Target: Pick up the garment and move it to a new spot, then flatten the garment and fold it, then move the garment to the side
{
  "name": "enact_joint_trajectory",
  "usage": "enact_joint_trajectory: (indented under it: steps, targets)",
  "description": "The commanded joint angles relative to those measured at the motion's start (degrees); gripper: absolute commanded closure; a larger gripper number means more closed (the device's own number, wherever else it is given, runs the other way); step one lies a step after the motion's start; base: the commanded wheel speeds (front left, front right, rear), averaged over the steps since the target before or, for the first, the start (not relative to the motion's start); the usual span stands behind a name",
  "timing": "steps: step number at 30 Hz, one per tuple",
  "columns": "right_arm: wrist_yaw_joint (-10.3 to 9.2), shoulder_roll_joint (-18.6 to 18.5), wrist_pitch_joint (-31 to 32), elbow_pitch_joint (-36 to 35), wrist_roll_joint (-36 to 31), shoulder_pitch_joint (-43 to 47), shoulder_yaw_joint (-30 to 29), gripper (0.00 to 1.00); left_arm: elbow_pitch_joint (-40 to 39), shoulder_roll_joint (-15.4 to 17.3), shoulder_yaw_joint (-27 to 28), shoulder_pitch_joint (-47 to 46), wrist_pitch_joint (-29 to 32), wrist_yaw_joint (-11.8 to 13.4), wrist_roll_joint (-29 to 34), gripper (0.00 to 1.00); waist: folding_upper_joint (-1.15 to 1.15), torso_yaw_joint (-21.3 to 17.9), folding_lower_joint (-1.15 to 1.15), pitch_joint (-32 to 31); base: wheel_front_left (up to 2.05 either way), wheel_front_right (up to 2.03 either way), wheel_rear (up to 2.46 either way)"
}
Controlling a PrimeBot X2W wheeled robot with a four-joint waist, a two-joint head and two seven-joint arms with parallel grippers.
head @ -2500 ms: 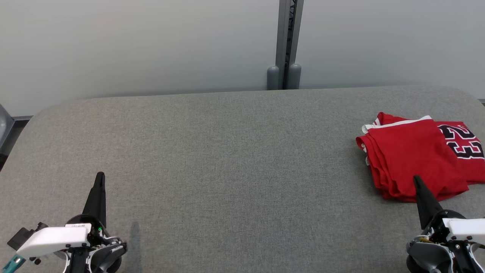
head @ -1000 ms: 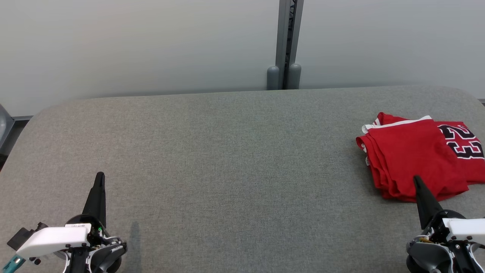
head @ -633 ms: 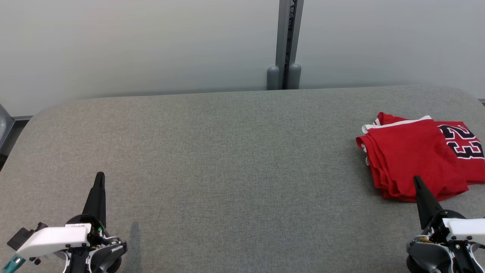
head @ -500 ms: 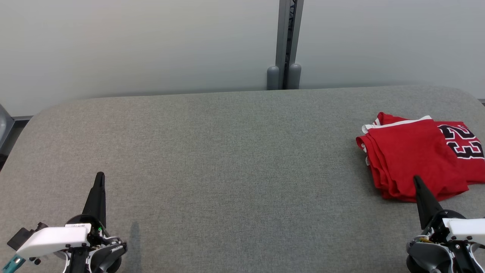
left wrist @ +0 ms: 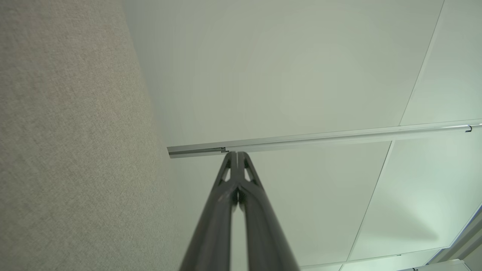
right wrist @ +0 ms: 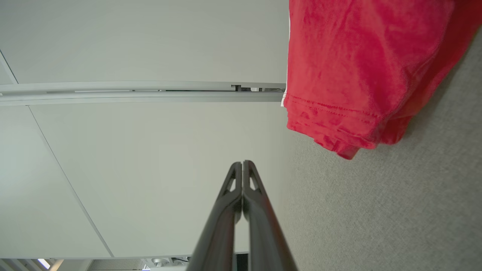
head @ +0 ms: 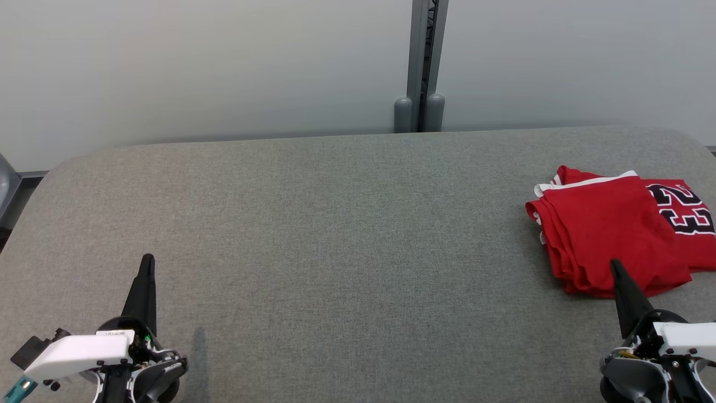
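**Folded red jersey rests at the table's right side, both grippers clenched and empty**

The red garment (head: 609, 235) lies folded on the grey fabric-covered table (head: 347, 224), far over on the robot's right, with white trim along its far edge and a black 23 (head: 685, 210) showing at the picture's right edge. The right gripper (head: 615, 266) sits at the near right, fingers pressed together, its tip seen over the garment's near edge; I cannot tell whether it touches. The left gripper (head: 147, 262) is well apart at the near left, also closed on nothing. A grey post (head: 422, 67) stands behind the table.
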Motion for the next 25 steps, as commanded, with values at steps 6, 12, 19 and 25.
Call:
enact_joint_trajectory:
  steps: [6, 12, 19, 25]
  targets:
    - [0.04, -0.28, 0.09, 0.11, 0.13, -0.18, -0.02, 1.00, 0.03, 0.10, 0.25, -0.86, 0.23, -0.20, 0.11, 1.00, 0.00, 0.00, 0.00, 0.00, 0.00, 0.00, 0.00]
    - [0.04, -0.28, 0.08, 0.11, 0.13, -0.18, -0.02, 1.00, 0.03, 0.10, 0.26, -0.86, 0.23, -0.20, 0.12, 1.00, 0.00, 0.00, 0.00, 0.00, 0.00, 0.00, 0.00]
    - [0.04, -0.28, 0.08, 0.11, 0.14, -0.18, -0.02, 1.00, 0.03, 0.10, 0.25, -0.86, 0.24, -0.20, 0.12, 1.00, 0.00, 0.00, 0.00, 0.00, 0.00, 0.00, 0.00]
    - [0.04, -0.28, 0.08, 0.11, 0.14, -0.18, -0.02, 1.00, 0.03, 0.09, 0.26, -0.86, 0.24, -0.20, 0.13, 1.00, 0.00, 0.00, 0.00, 0.00, 0.00, 0.00, 0.00]
